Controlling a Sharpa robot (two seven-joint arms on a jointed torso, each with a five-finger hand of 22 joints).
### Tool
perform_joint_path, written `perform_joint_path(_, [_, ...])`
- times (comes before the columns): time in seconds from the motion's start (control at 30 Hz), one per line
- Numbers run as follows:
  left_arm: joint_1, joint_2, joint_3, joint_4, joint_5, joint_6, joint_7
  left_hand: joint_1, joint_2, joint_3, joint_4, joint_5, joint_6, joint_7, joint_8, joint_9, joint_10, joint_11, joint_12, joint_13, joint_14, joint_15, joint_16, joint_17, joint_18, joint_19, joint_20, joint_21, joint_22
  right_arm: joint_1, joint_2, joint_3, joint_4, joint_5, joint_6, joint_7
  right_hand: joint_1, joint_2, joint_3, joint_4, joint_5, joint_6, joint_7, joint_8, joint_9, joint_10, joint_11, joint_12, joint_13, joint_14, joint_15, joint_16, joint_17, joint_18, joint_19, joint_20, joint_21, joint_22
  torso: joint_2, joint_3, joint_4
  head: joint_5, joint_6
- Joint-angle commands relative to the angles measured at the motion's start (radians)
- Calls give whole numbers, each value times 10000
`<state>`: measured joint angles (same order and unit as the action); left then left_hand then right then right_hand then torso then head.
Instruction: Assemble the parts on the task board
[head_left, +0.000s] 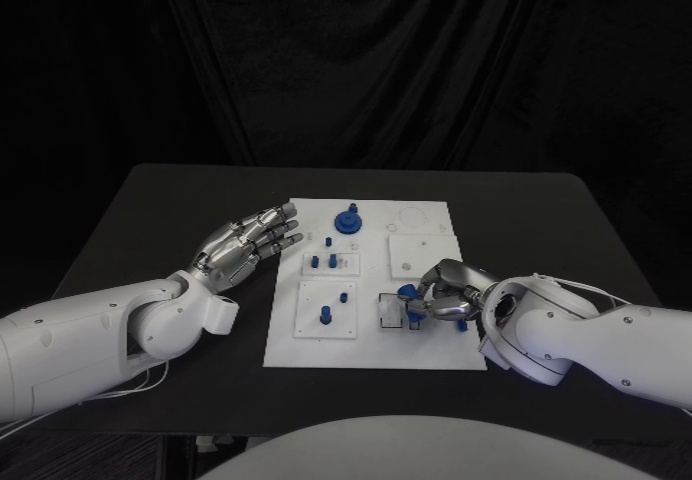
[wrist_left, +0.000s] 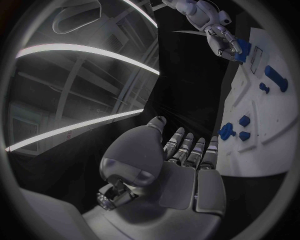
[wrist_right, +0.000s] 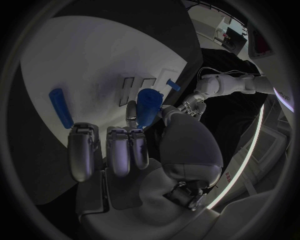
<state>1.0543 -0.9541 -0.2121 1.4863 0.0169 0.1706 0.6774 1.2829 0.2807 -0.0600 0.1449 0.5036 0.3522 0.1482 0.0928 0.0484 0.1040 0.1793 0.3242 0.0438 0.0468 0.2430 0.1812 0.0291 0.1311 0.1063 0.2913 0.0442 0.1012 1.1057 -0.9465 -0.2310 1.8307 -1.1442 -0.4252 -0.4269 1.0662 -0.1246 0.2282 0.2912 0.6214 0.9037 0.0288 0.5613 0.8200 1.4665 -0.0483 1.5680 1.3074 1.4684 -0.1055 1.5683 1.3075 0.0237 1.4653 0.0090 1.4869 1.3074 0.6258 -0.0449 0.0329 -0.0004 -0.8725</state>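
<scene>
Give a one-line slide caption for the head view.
Right hand holds a blue part over the white task board; left hand hovers open beside it.

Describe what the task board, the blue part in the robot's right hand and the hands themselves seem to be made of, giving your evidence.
Task board: probably matte white plastic; flat, even, without glare.
Blue part held by the right hand: likely moulded plastic; uniform colour, rounded edges, soft sheen.
Both hands, including the left hand: silver, metal or metallic-coated plastic; bright highlights, though the look alone cannot settle which.
</scene>
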Motion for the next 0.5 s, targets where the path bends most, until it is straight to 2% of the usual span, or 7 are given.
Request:
perform_joint_path(0.03, [-14, 25, 8, 3, 14, 137, 117, 95, -20, 68, 12, 23, 48, 253, 45, 11, 62, 3, 35, 6, 53, -13, 53, 10, -106, 57, 14, 18, -6, -28, 61, 1, -58, -190, 237, -335, -96, 38, 1140, -1079, -229, -77, -50, -76, -39, 1043, 38, 28, 2634, 983, 28, -54, 2434, 26, 600, -7, -48, 2283, -4, 0, 11, -10, -2])
perform_joint_path(0.1, [-15, 30, 8, -2, 14, 140, 114, 95, -20, 68, 12, 23, 48, 253, 45, 11, 62, 3, 35, 6, 53, -13, 53, 10, -106, 57, 14, 18, -6, -32, 100, 1, -99, -220, 276, -377, -115, 44, 1116, -1055, -339, -86, -40, -103, -47, 1043, 47, 28, 2634, 980, 35, -59, 2422, 27, 596, 0, -55, 2280, -2, 0, 15, -10, -2])
perform_joint_path(0.3, [-22, 50, 8, -26, 14, 162, 107, 93, -20, 71, 15, 23, 36, 255, 44, 8, 55, -3, 23, 4, 53, -10, 52, 10, -106, 58, 15, 18, -9, -49, 199, 1, -177, -266, 382, -421, -302, 118, 878, -796, -1333, -132, 44, -288, -112, 1043, 123, 28, 2634, 961, 100, -99, 2327, 49, 557, 59, -139, 2250, 3, -5, 1, 17, -2])
perform_joint_path(0.4, [-28, 58, 8, -38, 14, 172, 101, 93, -20, 71, 15, 23, 36, 255, 44, 8, 55, -3, 23, 4, 53, -10, 52, 10, -106, 58, 15, 18, -9, -56, 236, 1, -203, -274, 383, -421, -334, 144, 794, -721, -1603, -133, 64, -336, -132, 1043, 141, 28, 2634, 960, 115, -101, 2322, 51, 554, 76, -148, 2248, 0, -5, 5, 8, -2])
perform_joint_path(0.5, [-34, 67, 8, -46, 14, 176, 106, 93, -20, 71, 15, 23, 36, 255, 44, 8, 55, -3, 23, 4, 53, -10, 52, 10, -106, 58, 15, 18, -9, -60, 267, 1, -232, -279, 390, -411, -451, 191, 621, -545, -2081, -128, 97, -399, -159, 1043, 171, 28, 2634, 953, 141, -115, 2286, 57, 544, 101, -176, 2239, 4, -2, 12, -7, -2])
